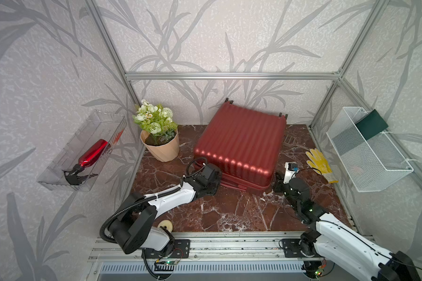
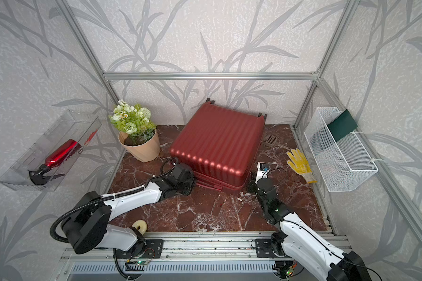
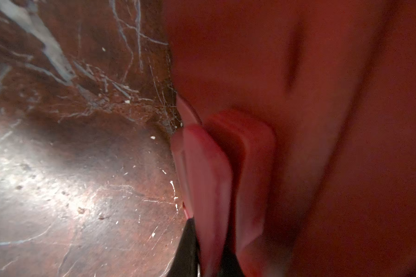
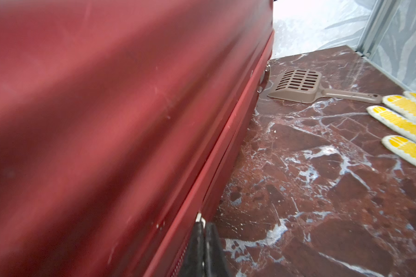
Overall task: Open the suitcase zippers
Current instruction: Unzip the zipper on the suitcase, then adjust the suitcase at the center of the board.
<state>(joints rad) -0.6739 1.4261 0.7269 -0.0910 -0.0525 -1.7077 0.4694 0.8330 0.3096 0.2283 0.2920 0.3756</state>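
The suitcase (image 1: 241, 141) lies flat on the worktop (image 1: 229, 214), centre of both top views. My left gripper (image 3: 209, 251) is clamped on a red pull tab (image 3: 207, 172) at its lower-left corner. My right gripper (image 4: 203, 230), fingers pressed together, touches the zippers (image 4: 220, 163) at its lower-right corner.

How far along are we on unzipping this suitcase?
Done: both grippers are at the suitcase. In hand: left gripper is pinching a red tab at the near corner; right gripper is shut at the side seam by a small metal piece. Left: the suitcase lies flat and that seam looks closed, so most of the zip run remains.
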